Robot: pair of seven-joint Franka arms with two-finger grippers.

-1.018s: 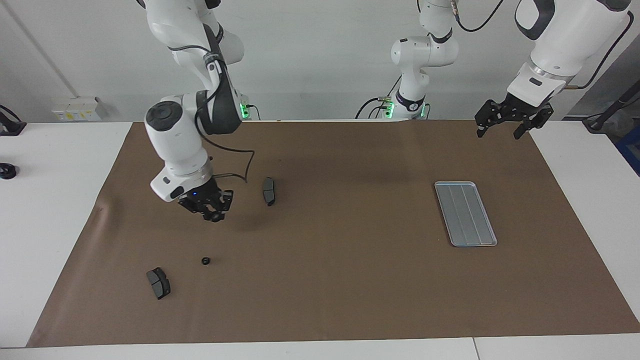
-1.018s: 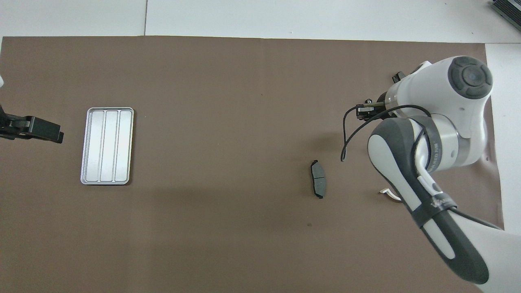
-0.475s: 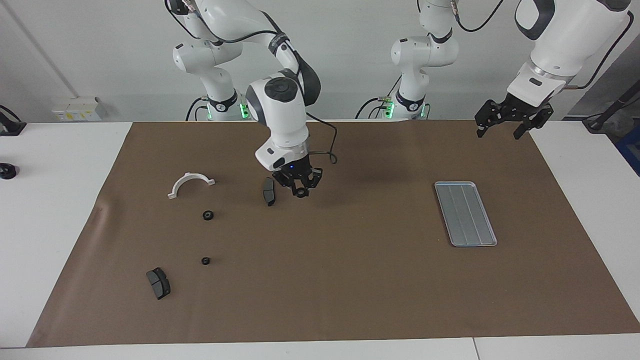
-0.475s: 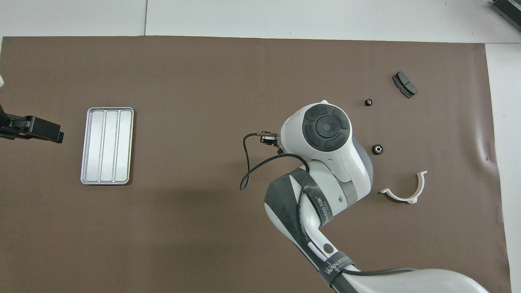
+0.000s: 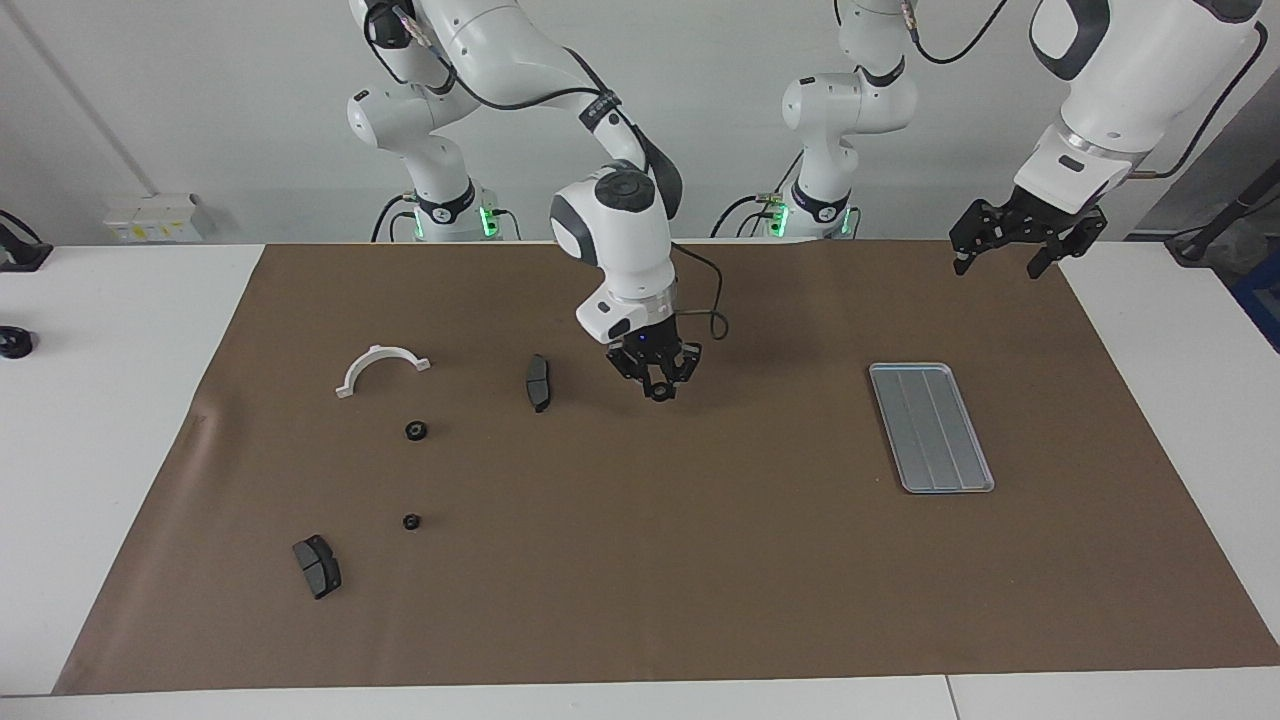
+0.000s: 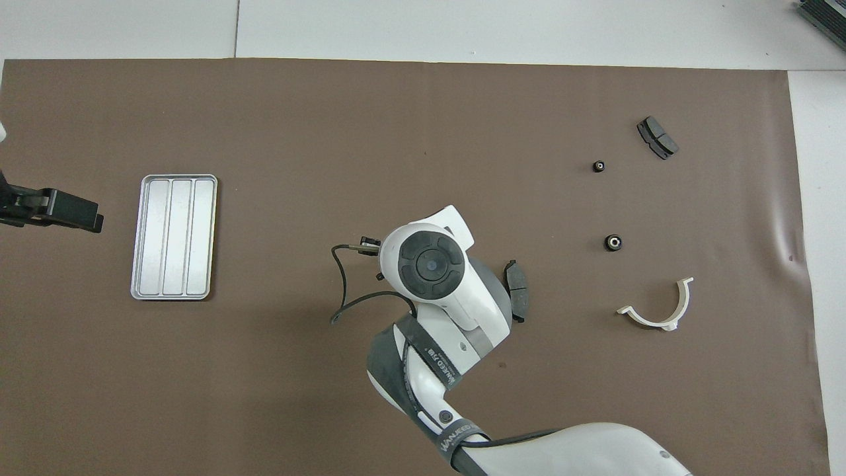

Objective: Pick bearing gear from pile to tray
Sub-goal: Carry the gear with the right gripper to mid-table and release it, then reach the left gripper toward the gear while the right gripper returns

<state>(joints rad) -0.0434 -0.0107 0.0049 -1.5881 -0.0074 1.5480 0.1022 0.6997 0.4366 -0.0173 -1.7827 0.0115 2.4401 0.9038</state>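
At the centre of the facing view the right gripper (image 5: 659, 388) hangs above the brown mat (image 5: 700, 560), its fingers pinched on a small black gear (image 5: 660, 393). The silver tray (image 5: 931, 427) lies at centre right. The left gripper (image 5: 1012, 246) waits at upper right, fingers spread and holding nothing.

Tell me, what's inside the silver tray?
Nothing shows inside the tray: only its bare ribs. The right gripper holds a gear over the mat.
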